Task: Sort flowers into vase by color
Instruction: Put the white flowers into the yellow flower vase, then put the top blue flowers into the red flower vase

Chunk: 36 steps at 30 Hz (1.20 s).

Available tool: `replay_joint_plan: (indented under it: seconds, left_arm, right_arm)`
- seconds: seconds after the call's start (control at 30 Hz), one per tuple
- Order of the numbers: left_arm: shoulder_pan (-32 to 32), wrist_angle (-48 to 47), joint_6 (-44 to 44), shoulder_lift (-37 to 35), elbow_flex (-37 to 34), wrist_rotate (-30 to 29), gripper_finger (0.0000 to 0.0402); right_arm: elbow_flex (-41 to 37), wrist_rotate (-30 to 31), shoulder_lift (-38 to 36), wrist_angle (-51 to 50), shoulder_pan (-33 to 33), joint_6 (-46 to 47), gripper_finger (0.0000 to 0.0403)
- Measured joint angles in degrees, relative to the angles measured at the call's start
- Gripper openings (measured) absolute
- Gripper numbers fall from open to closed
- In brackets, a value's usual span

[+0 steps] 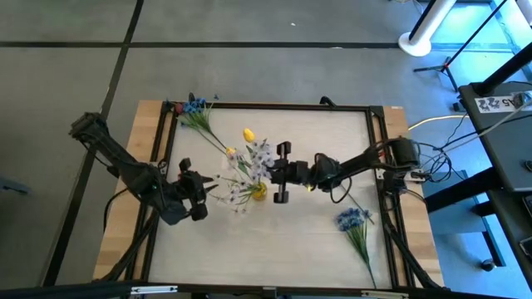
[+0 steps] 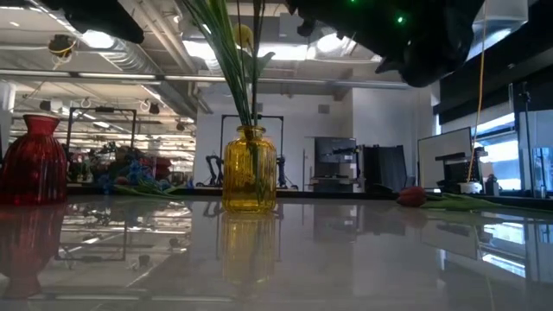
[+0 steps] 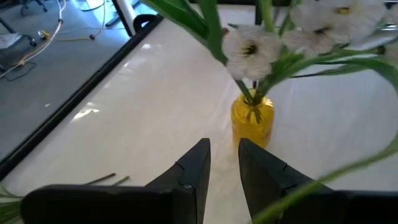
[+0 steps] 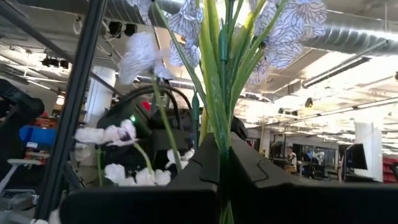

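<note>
Glossy white tabletop [image 2: 346,259], yellow glass vase [image 2: 250,169], wood table edge [image 1: 133,174]

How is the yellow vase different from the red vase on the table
The yellow vase holds several green stems; the red vase has none showing in it. The yellow vase is see-through amber glass with straight sides and a short neck; the red vase looks darker, bulging low and narrowing to a flared mouth. In the low view the yellow vase stands mid-table, while the red vase sits at the picture's left edge. Both stand upright on the glossy table.
</note>
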Motion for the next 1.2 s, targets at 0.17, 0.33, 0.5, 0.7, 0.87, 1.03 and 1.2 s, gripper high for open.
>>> replay_joint_plan:
  seconds: [0.17,0.33,0.5,0.7,0.87,1.03,1.2]
  left_arm:
    - [1.7,-1.2,0.2,-2.1,0.0,0.0,0.0080]
    - [4.1,-1.7,0.2,-2.4,0.0,0.1,0.0080]
    - [9.9,-2.5,0.0,-2.4,0.0,0.3,0.0080]
    - [17.9,-10.3,-1.1,-5.2,0.0,4.4,0.0103]
    - [21.7,-14.7,-4.9,-10.5,0.0,4.8,0.0142]
    - [27.8,-15.4,-5.8,-12.7,0.0,6.6,0.0173]
    - [37.0,-15.9,-6.8,-12.4,0.0,8.9,0.0182]
  right_arm:
    - [-0.1,1.1,1.3,0.2,-0.2,0.1,0.0005]
    - [-0.2,3.0,3.9,-0.1,0.0,1.0,0.0005]
    - [-1.5,3.3,5.6,-0.8,0.0,0.7,0.0007]
    - [-4.1,6.9,5.3,-3.6,0.0,0.0,0.0049]
    - [-4.6,8.2,4.7,-8.4,0.4,-0.2,0.0105]
    - [-4.6,11.4,2.0,-13.6,2.5,-4.5,0.0167]
    - [-4.6,18.4,-2.2,-17.3,6.6,-10.3,0.0234]
